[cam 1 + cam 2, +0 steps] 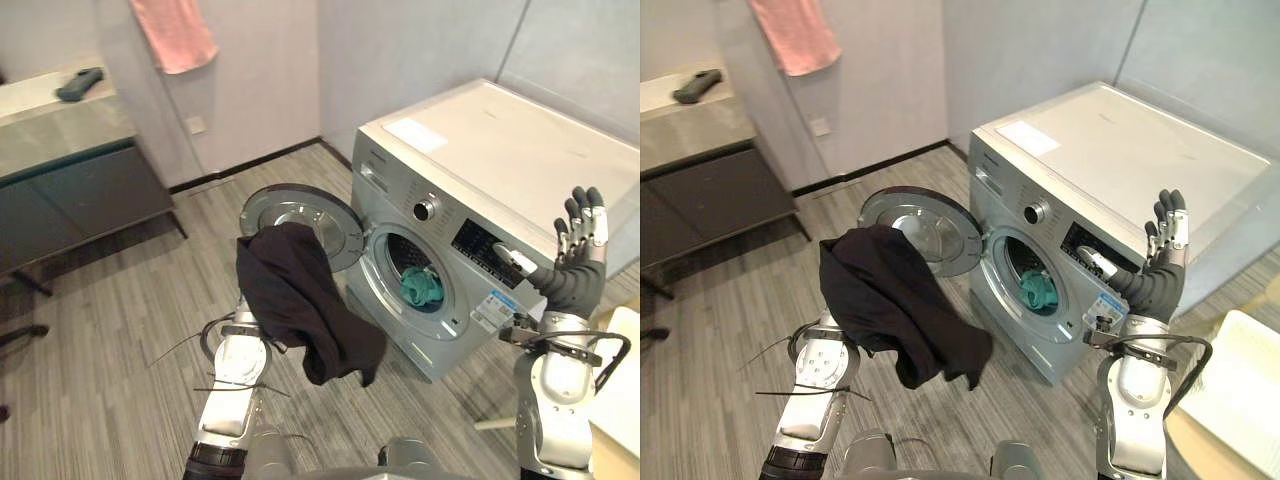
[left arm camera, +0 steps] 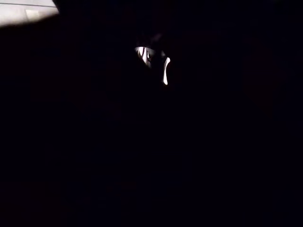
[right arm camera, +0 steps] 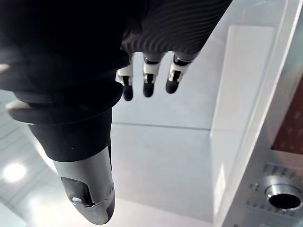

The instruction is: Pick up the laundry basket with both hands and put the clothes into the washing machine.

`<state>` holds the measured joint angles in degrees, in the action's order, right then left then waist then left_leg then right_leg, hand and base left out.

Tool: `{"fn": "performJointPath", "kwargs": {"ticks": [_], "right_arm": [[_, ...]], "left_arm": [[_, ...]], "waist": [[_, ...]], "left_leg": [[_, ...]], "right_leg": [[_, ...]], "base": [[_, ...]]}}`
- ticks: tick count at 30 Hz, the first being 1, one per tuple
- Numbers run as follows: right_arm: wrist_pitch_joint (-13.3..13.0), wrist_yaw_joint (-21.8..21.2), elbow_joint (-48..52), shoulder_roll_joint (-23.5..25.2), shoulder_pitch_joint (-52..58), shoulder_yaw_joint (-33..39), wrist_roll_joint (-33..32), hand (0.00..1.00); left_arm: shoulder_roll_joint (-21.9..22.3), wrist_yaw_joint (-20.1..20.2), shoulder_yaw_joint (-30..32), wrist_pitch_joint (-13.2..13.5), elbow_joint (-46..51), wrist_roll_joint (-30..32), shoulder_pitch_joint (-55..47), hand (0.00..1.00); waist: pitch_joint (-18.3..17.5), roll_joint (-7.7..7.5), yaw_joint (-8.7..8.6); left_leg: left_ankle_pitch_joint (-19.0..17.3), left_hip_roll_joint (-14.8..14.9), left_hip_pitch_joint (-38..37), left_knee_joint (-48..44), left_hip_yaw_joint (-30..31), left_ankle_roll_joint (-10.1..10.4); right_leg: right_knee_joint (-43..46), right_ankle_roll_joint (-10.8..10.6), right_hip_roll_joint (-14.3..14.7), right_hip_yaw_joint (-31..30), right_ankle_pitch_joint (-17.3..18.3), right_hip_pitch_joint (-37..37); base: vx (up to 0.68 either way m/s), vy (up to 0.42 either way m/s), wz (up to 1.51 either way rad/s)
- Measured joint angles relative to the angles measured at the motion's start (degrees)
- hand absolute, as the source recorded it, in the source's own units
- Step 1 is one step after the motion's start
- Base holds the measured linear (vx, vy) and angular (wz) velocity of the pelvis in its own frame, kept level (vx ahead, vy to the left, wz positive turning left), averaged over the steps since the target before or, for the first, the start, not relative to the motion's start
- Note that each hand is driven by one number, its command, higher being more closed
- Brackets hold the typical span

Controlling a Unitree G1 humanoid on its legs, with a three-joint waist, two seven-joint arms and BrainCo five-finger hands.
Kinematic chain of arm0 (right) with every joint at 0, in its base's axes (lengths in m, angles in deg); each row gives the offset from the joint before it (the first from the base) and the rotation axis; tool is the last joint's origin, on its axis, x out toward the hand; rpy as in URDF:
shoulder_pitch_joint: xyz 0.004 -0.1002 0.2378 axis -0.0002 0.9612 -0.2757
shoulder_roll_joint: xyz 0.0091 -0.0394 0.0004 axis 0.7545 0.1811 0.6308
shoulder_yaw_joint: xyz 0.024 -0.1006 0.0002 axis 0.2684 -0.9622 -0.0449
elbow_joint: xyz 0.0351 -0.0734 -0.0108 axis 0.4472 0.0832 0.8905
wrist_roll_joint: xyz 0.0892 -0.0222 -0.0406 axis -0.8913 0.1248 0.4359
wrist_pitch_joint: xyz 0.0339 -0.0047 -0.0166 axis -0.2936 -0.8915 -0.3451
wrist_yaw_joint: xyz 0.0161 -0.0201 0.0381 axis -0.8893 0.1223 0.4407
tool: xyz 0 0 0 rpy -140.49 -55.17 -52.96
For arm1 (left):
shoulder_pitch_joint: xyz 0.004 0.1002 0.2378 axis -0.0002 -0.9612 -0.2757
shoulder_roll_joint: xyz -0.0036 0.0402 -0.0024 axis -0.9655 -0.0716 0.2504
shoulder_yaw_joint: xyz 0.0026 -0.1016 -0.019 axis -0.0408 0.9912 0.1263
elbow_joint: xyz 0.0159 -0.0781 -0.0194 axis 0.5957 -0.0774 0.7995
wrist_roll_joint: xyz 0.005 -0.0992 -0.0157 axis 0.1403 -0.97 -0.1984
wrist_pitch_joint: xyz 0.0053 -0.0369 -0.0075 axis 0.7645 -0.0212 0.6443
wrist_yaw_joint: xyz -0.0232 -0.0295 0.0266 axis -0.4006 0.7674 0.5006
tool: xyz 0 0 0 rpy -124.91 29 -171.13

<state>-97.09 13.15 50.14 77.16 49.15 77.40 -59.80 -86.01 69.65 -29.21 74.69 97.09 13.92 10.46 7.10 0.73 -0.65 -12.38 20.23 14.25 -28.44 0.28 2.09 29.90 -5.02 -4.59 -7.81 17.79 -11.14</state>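
A black garment (image 1: 300, 300) hangs draped over the raised end of my left arm (image 1: 238, 380) and covers the hand. It hangs just in front of the washing machine's (image 1: 500, 150) round door (image 1: 300, 215), which stands swung open. A teal cloth (image 1: 422, 287) lies inside the drum. In the left wrist view the black cloth (image 2: 151, 142) covers almost everything. My right hand (image 1: 580, 240) is raised in front of the machine's right front corner, open with straight fingers (image 3: 147, 80) and holding nothing.
A dark table (image 1: 70, 130) with a dark object (image 1: 80, 84) on it stands at the back left. A pink towel (image 1: 175, 35) hangs on the wall. A white container (image 1: 1240, 390) sits on a beige chair at the lower right.
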Motion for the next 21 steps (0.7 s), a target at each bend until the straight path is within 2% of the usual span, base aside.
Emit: {"fn": "performJointPath", "kwargs": {"ticks": [1, 2, 3, 4, 5, 6, 7, 8, 10, 11, 14, 15, 17, 18, 19, 20, 21], "right_arm": [[-0.04, -0.46, -0.35, -0.2, -0.04, -0.05, 0.02, 0.0], [0.03, -0.73, -1.09, 0.61, 0.23, -0.38, 0.04, 0.0], [0.2, -1.44, -1.45, 1.46, 1.1, -0.5, 0.21, 0.0], [0.3, -2.12, -1.51, 1.75, 1.0, -0.64, 0.52, 0.0], [0.39, -2.2, -1.78, 2.3, 0.61, -1.18, 0.98, 0.0], [0.4, -2.2, -2.29, 2.52, 0.19, -1.81, 1.17, 0.0], [0.42, -2.25, -4.16, 2.51, -1.05, -3.46, 1.38, 0.0], [0.44, -2.44, -7.18, 2.37, -2.54, -4.98, 1.64, 0.0], [0.5, -3.35, -10.62, 2.25, -3.04, -5.42, 2.46, 0.0], [0.51, -3.47, -12.1, 2.21, -3.23, -5.41, 2.91, 0.0], [0.64, -3.34, -14.97, 2.05, -3.2, -4.94, 4.38, 0.0], [1.23, -3.33, -15.32, 1.97, -1.67, -4.07, 6.35, 0.0], [1.61, -4.15, -15.4, 1.56, 1.11, -2.73, 7.93, 0.0], [1.65, -4.75, -15.39, 1.3, 3.01, -2.87, 8.0, 0.0], [1.68, -5.04, -15.39, 1.27, 3.68, -3.12, 7.98, 0.0], [1.69, -5.9, -14.93, 1.24, 4.51, -3.93, 7.96, 0.0], [1.66, -6.09, -14.14, 1.14, 5.11, -4.7, 7.88, 0.0]], "left_arm": [[-0.13, 0.01, 0.26, -0.01, 0.26, -0.04, -0.72, 1.0], [-0.64, -0.02, 0.69, -0.07, 0.24, -0.05, -1.11, 1.0], [-2.03, -0.02, 0.86, -0.19, 0.22, 0.07, -1.41, 1.0], [-3.17, -0.04, 1.12, -0.18, 0.23, 0.06, -1.39, 1.0], [-4.27, -0.09, 1.68, -0.19, 0.22, 0.04, -1.53, 1.0], [-5.03, -0.09, 2.0, -0.19, 0.21, 0.06, -1.63, 1.0], [-6.0, -0.05, 2.84, -0.2, 0.16, 0.31, -2.06, 1.0], [-6.41, -0.05, 3.63, -0.19, -0.27, 0.32, -2.82, 1.0], [-6.37, 0.04, 4.08, -0.16, -1.62, 0.46, -3.39, 1.0], [-6.41, 0.08, 5.0, -0.07, -2.54, 0.5, -3.39, 1.0], [-6.32, -0.16, 7.15, -0.03, -5.82, 1.31, -3.1, 1.0], [-5.66, -0.02, 7.6, -0.2, -9.37, 2.24, -2.07, 1.0], [-2.74, -0.1, 7.69, -0.44, -11.93, 3.89, -1.77, 1.0], [-1.26, -0.11, 7.7, -0.61, -12.12, 4.79, -2.05, 1.0], [-0.86, -0.07, 7.69, -0.61, -12.1, 4.92, -2.18, 1.0], [-0.38, -0.06, 7.59, -0.62, -12.05, 4.94, -2.65, 1.0], [-0.32, -0.07, 7.35, -0.62, -12.02, 4.96, -2.99, 1.0]], "waist": [[-0.83, 0.9, 0.05], [-1.02, -0.41, -0.05], [-1.0, -1.6, -0.65], [-1.01, -1.62, -0.57], [-0.94, -1.56, -0.19], [-0.85, -1.53, 0.11], [-0.71, -1.59, 0.5], [-0.43, -1.17, 0.53], [-0.26, -0.68, 0.33], [-0.31, -0.49, 0.01], [-0.78, -0.8, -1.62], [0.14, 0.73, -2.99], [1.39, 2.87, -4.12], [1.8, 3.44, -4.12], [2.06, 3.35, -4.03], [2.53, 2.98, -3.66], [2.79, 2.84, -3.39]], "left_leg": [[1.68, -0.71, -1.09, 3.0, 0.52, 9.43], [0.79, -1.8, -0.99, 1.53, -1.36, 11.12], [-1.63, -3.93, 0.05, -2.9, -3.26, 9.53], [-4.23, -4.36, 0.99, -7.28, -5.64, 8.48], [-5.42, -4.44, 0.73, -8.91, -8.19, 7.74], [-5.77, -4.3, 0.13, -9.22, -10.13, 7.16], [-5.91, -4.08, -2.2, -8.41, -14.23, 6.88], [-5.88, -4.23, -5.72, -6.49, -18.08, 6.79], [-5.89, -4.62, -10.49, -3.15, -21.79, 6.75], [-5.89, -4.81, -11.72, -1.64, -22.69, 6.75], [-5.9, -5.33, -11.6, 2.09, -25.47, 6.76], [-5.88, -5.05, -11.16, 2.67, -25.35, 6.79], [-5.85, -3.79, -12.46, 1.65, -25.03, 6.81], [-5.64, -2.33, -12.82, -2.21, -23.67, 6.56], [-5.07, -1.69, -12.68, -5.23, -22.45, 5.55], [-2.13, -0.55, -10.93, -13.41, -17.76, 0.45], [0.25, -0.36, -9.43, -17.47, -15.07, -3.09]], "right_leg": [[1.77, -2.57, -0.75, -2.72, 1.35, -1.91], [2.01, -3.46, -2.03, -4.32, 1.72, -2.33], [0.26, -4.7, -4.56, -6.12, 0.4, -2.27], [-1.1, -6.38, -6.09, -6.94, -1.66, -2.46], [-1.43, -6.01, -6.99, -7.02, -3.4, -3.6], [-1.61, -5.48, -7.55, -6.57, -4.93, -4.43], [-2.11, -3.92, -8.7, -4.42, -8.38, -5.24], [-2.65, -2.42, -10.18, 0.91, -11.93, -6.15], [-4.75, -0.15, -11.75, 8.46, -14.9, -6.18], [-6.78, -0.23, -11.45, 9.46, -16.26, -6.36], [-13.36, -3.8, -9.84, 9.21, -19.48, -8.26], [-14.74, -4.7, -8.99, 9.37, -20.0, -8.38], [-12.29, -4.57, -7.66, 8.86, -18.27, -8.39], [-8.78, -4.15, -6.52, 8.01, -15.7, -8.34], [-6.78, -3.73, -5.91, 7.44, -14.3, -8.26], [-3.18, -2.68, -4.39, 5.92, -11.61, -7.68], [-2.1, -1.94, -3.66, 5.4, -10.43, -7.19]], "base": [[0.18, 0.639, -0.99], [0.16, 0.543, -0.79], [0.11, 0.402, -0.7], [0.11, 0.513, -0.9], [0.08, 0.513, -0.99], [0.05, 0.457, -1.3], [0.04, 0.386, -1.58], [0.04, 0.347, -1.59], [0.02, 0.223, -1.37], [0.02, 0.13, -1.38], [0.04, 0.001, -0.9], [0.05, -0.039, -0.27], [0.09, -0.086, -0.29], [0.12, -0.134, -0.42], [0.11, -0.175, -0.58], [0.09, -0.168, -0.59], [0.1, -0.21, -0.81]]}}
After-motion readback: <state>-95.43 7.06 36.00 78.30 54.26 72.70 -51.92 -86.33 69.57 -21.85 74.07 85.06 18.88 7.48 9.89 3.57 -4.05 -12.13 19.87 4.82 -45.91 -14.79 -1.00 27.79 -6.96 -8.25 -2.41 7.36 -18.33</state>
